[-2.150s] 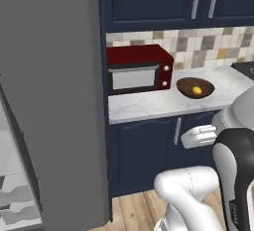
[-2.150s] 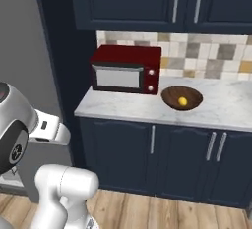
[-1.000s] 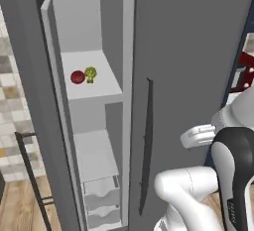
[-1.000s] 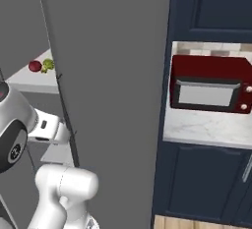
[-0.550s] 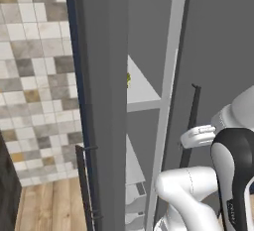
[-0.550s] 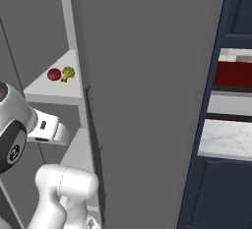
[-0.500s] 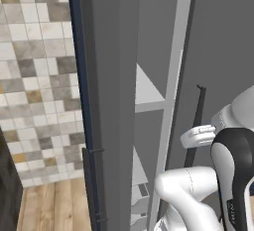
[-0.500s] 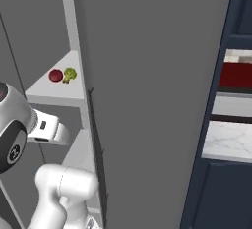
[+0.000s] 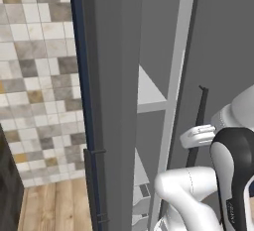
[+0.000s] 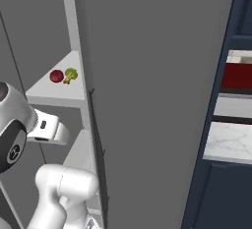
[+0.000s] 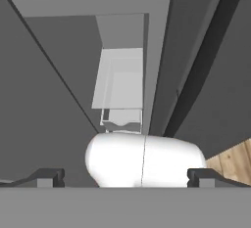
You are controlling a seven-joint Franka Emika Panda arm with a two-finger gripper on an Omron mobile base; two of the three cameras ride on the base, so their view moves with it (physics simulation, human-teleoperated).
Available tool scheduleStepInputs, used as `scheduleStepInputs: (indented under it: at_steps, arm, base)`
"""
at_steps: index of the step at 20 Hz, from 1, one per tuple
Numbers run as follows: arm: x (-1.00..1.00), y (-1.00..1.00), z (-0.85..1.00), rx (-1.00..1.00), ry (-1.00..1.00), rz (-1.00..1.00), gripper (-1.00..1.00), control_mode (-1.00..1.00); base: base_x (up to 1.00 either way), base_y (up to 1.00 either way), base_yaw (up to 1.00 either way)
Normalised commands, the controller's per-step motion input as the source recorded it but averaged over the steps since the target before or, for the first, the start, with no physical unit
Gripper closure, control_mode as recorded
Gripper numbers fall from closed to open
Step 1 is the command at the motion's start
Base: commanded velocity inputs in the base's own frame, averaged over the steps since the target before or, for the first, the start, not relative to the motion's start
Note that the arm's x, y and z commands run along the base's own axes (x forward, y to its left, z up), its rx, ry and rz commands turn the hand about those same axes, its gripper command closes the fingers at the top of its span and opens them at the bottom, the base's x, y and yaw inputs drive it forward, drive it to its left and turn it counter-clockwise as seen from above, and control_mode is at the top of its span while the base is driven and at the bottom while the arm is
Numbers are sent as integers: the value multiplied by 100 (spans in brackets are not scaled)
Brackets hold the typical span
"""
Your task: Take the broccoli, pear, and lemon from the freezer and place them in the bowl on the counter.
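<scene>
Freezer (image 10: 54,36): compartment stands open, pale grey shelves inside, grey side walls close on both sides of the shelf bay
Door edge: in the left base view the open freezer door (image 9: 111,101) fills the middle as a tall grey slab, with tiled wall (image 9: 34,76) and wood floor (image 9: 54,205) to its left
Handle (image 9: 198,126): long dark vertical bar, running top to bottom beside the white arm
Pear (image 10: 56,76): dark red, roundish, on the upper shelf, seen in the right base view; no clear long axis
Broccoli (image 10: 70,75): green cluster just beside the pear on its right, same shelf; paler stem seems to point down and toward the shelf front, too small to be sure
Room on shelf (image 10: 54,93): bare pale surface in front of the two items, up to the shelf's front edge
Jaws: gripper (image 11: 125,175) spread wide, tips far apart at the bottom of the hand view, nothing between them
Hand view: looks down the freezer interior at a shelf's pale top and front edge, a pale drawer (image 11: 120,85) below, the dark handle slanting at right, a wedge of wood floor at the lower right corner
Table (image 10: 231,142): white marble strip at the far right of the right base view, under a dark red microwave (image 10: 237,75), between navy cabinets (image 10: 221,193)
View difference: pear and broccoli show from the right base camera; from the left base camera the door hides that part of the shelf
</scene>
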Motion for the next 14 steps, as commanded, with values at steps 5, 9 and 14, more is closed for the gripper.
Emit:
scheduleStepInputs:
  at_steps: [5, 9, 14]
  arm:
    - [0, 0, 0, 0, 0, 0, -100, 100]
    - [29, 48, 1, 0, 0, 0, -100, -100]
    - [10, 51, 14, 0, -5, 0, -100, -100]
  base:
    - [15, 27, 0]
    - [0, 0, 0]
    - [0, 0, 0]
